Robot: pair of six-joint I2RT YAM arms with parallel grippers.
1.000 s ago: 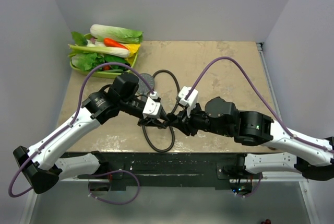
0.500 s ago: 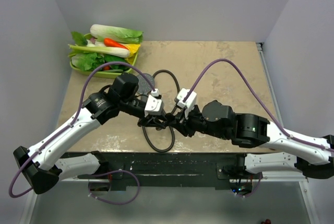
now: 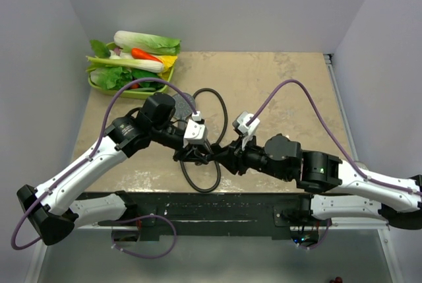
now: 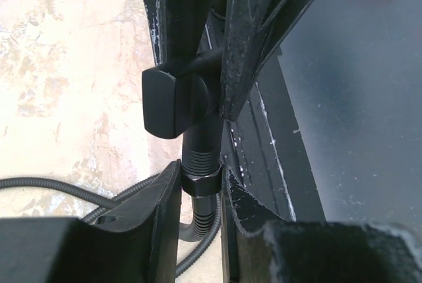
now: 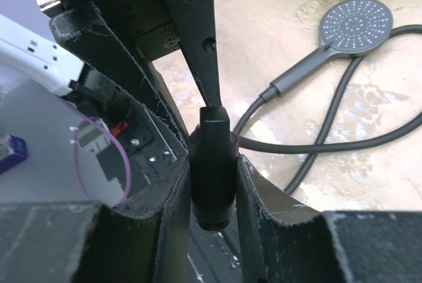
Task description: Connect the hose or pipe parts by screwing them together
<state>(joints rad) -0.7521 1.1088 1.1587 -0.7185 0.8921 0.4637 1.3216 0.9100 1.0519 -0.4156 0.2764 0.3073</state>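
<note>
shower head (image 5: 358,27): dark grey, dotted face | hose (image 5: 310,146): dark grey, finely ribbed | fitting (image 5: 212,171): matte black | table (image 3: 277,85): beige, mottled with pale grey patches | tray (image 3: 96,87): lime green | vegetables (image 3: 148,42): green, white, orange, yellow | cables (image 3: 290,82): purple | arms (image 3: 79,174): white shells, black joints | walls (image 3: 217,6): plain pale grey

Overhead camera looks down at table (image 3: 277,78); close wrist cameras share the hose (image 5: 330,143).

Shower head (image 5: 359,27): matt dark grey, face finely dotted. Hose (image 4: 206,223): ribbed, dark, faint metallic sheen. Hose nut (image 4: 200,183): smooth, slight gloss. Fitting (image 5: 212,164): smooth satin black. Right pincer (image 5: 212,190) fingers (image 5: 165,194): black plastic, scuffed, whitish scratches. Table (image 3: 277,92): mottled beige, stone-look, matt.
</note>
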